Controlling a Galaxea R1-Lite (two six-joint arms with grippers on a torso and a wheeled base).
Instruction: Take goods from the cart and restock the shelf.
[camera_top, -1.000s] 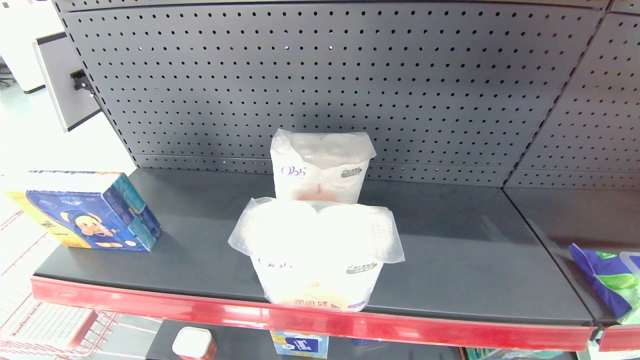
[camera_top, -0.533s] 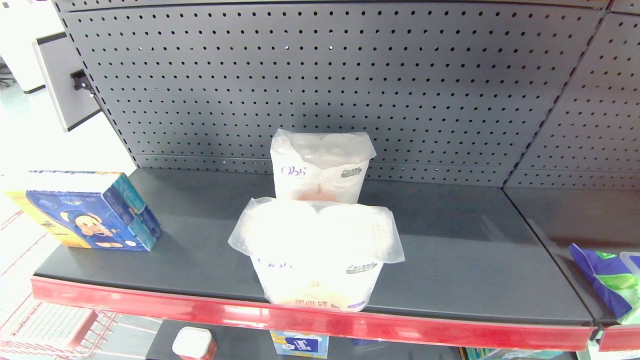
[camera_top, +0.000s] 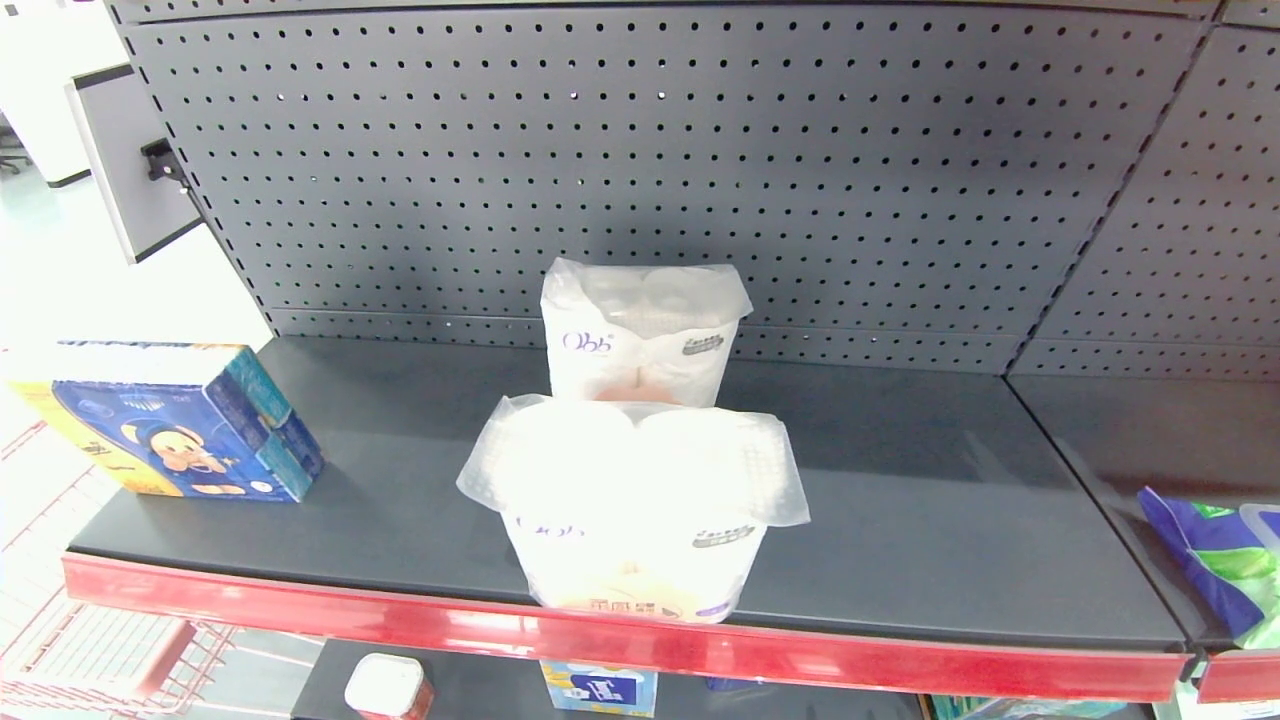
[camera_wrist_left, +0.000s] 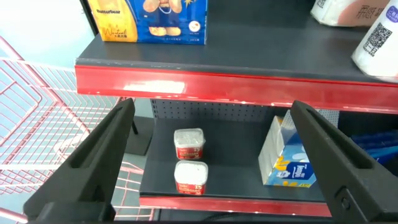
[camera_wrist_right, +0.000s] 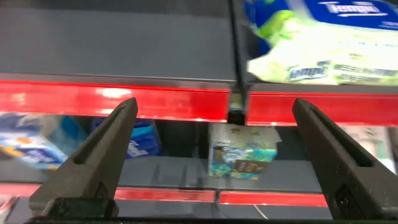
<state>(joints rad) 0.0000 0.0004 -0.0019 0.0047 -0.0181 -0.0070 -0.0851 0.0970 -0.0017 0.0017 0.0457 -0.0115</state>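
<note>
The shelf (camera_top: 950, 520) is dark grey with a glossy red front strip (camera_top: 300, 605); the back panel (camera_top: 650, 150) is grey, dotted with even rows of small holes; the front pack (camera_top: 635, 510) and rear pack (camera_top: 640, 335) are white in cloudy clear wrap; the box (camera_top: 170, 420) is blue and yellow with a cartoon bear; the bag (camera_top: 1215, 565) is blue, green and white; the cart (camera_top: 60, 640) is red wire; the tins (camera_wrist_left: 188, 144) are red with white lids; the left gripper (camera_wrist_left: 211, 109) and right gripper (camera_wrist_right: 214, 106) are black

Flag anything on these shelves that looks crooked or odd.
The green-and-blue soft pack lies slumped and skewed at the right-hand shelf's front, not standing square like the front white roll pack. Nothing looks spilled or torn.
</note>
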